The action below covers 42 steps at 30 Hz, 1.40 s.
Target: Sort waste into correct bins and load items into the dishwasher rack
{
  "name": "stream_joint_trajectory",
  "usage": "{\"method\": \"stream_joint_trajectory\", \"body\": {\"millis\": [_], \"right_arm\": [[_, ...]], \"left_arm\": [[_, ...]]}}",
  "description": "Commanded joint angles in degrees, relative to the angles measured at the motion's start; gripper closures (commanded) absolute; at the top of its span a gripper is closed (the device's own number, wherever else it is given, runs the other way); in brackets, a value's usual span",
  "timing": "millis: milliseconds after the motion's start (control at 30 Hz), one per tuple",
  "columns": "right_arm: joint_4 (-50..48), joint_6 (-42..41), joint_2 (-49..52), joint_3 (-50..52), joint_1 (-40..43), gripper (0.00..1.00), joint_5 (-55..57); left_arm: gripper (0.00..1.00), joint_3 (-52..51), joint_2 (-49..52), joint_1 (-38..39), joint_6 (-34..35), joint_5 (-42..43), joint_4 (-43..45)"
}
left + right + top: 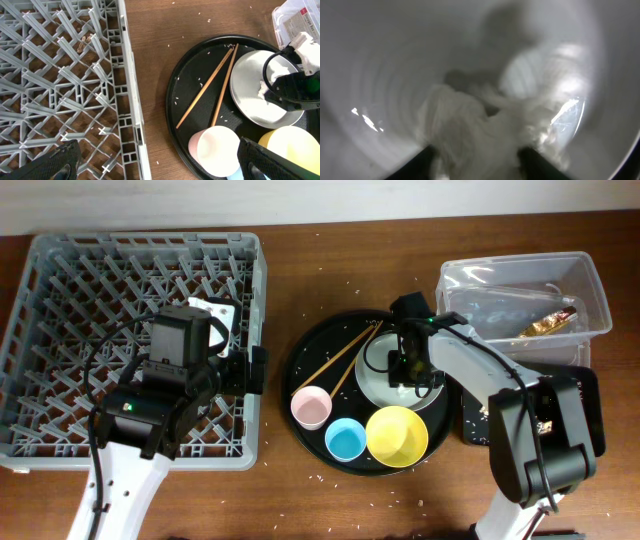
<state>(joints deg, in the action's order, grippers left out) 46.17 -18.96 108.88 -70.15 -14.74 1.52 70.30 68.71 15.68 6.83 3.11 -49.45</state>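
The grey dishwasher rack (pixel 140 240) is at the left. My left gripper (pixel 155 155) hangs open and empty over its right wall, next to the round black tray (pixel 300 355). That tray holds two chopsticks (pixel 340 360), a pink cup (pixel 311 407), a blue cup (pixel 345 440), a yellow bowl (pixel 397 435) and the pale grey dish (pixel 250 107). My right gripper (pixel 410 370) is down inside the dish. Its fingers (pixel 476 155) are apart on either side of the crumpled white tissue (pixel 470 125). The foil wrapper (pixel 548 323) lies in the clear tub (pixel 520 265).
The shallow black tray (pixel 475 425) sits at the right, mostly under my right arm. White rice grains are scattered on the round tray and the wooden table (pixel 300 270). The clear tub stands at the back right.
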Motion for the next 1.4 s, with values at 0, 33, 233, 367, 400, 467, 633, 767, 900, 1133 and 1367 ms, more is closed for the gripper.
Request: {"method": "stream_joint_trajectory", "body": {"millis": [0, 33, 233, 367, 400, 467, 633, 767, 900, 1133, 1367], "right_arm": [[2.75, 4.07, -2.91, -2.91, 1.46, 0.96, -5.11], [6.84, 4.15, -6.23, -7.30, 2.97, 0.96, -7.17], [-1.79, -3.87, -7.48, -23.06, 24.79, 0.64, -7.72], [10.86, 6.29, -13.84, -24.92, 23.10, 0.36, -20.76], [14.78, 6.34, -15.78, -24.92, 21.35, 0.34, -20.92], [24.92, 6.69, -17.64, -24.90, 13.05, 0.33, -20.44], [19.02, 6.40, -16.81, -13.68, -14.53, 0.37, -16.52], [-2.45, 5.86, -14.19, 0.72, -20.76, 0.41, -15.04], [-9.62, 5.84, -8.22, 1.49, -20.48, 0.54, -13.27], [-0.55, 8.83, -14.38, -9.18, -13.22, 0.96, -17.97], [2.45, 29.22, -23.23, -24.04, -1.79, 0.96, -79.14]], "left_arm": [[0.01, 0.79, -0.15, -0.09, -0.26, 0.57, 0.26], [0.01, 0.79, -0.15, -0.09, -0.26, 0.57, 0.24], [0.01, 0.79, -0.15, -0.09, -0.26, 0.57, 0.26], [0.01, 0.79, -0.15, -0.09, -0.26, 0.57, 0.26], [0.01, 0.79, -0.15, -0.09, -0.26, 0.57, 0.26], [0.01, 0.79, -0.15, -0.09, -0.26, 0.57, 0.26], [0.01, 0.79, -0.15, -0.09, -0.09, 5.18, -0.46], [0.01, 1.55, -0.35, -9.49, 14.23, 7.89, -2.45], [0.01, 1.66, -0.04, -27.36, 10.08, 42.97, -0.68], [0.01, 1.64, -0.02, -28.22, 6.75, 51.52, -3.56], [0.08, 1.64, -0.02, -20.24, 6.80, 76.83, 2.75]]}}
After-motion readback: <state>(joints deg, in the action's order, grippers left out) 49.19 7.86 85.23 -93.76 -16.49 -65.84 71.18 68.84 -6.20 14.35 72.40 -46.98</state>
